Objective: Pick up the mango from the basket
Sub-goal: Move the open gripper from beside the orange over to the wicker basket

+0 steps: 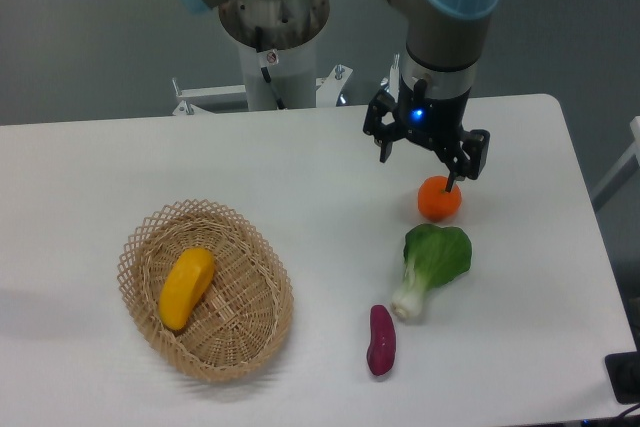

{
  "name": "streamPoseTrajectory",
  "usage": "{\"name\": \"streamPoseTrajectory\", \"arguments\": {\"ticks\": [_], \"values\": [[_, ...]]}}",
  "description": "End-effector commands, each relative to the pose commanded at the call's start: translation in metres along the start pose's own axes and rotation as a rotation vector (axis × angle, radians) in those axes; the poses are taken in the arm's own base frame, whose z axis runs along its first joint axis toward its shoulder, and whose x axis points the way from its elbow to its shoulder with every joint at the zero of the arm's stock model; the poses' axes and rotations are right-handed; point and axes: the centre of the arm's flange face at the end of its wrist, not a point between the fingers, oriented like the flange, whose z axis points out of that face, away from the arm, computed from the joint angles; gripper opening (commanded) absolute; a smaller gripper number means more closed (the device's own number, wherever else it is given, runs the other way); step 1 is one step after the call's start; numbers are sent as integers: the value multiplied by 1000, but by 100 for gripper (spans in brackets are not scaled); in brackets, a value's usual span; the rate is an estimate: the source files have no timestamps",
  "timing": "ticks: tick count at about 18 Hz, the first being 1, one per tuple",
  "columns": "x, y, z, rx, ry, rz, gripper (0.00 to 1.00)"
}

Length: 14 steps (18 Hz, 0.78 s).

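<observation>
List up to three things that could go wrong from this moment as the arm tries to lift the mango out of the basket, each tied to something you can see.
1. The gripper hangs over the orange, far from the mango; it might grab the wrong fruit.
2. The mango lies at a slant in the basket; a poorly aligned grasp could slip on its smooth skin.
3. The light wicker basket might shift or lift if a finger catches its weave.

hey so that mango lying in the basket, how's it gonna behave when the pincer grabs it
The mango looks smooth and rounded, so it may slip between fingers unless gripped across its narrow middle. Its solid oblong shape suggests it stays stiff. Lying loose in the shallow basket, it could roll sideways if nudged.
</observation>
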Motion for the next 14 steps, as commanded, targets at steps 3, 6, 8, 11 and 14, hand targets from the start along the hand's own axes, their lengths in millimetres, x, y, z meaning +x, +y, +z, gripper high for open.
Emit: {"name": "streamPoseTrajectory", "arguments": {"ticks": [3, 6, 8, 11, 14], "values": [[2, 1, 6, -2, 4, 0, 100], [5, 0, 7, 9, -12, -6, 100], [9, -2, 10, 17, -2, -7, 100], [19, -3, 14, 58, 23, -7, 100], [42, 3, 21, 75, 15, -21, 100]]}}
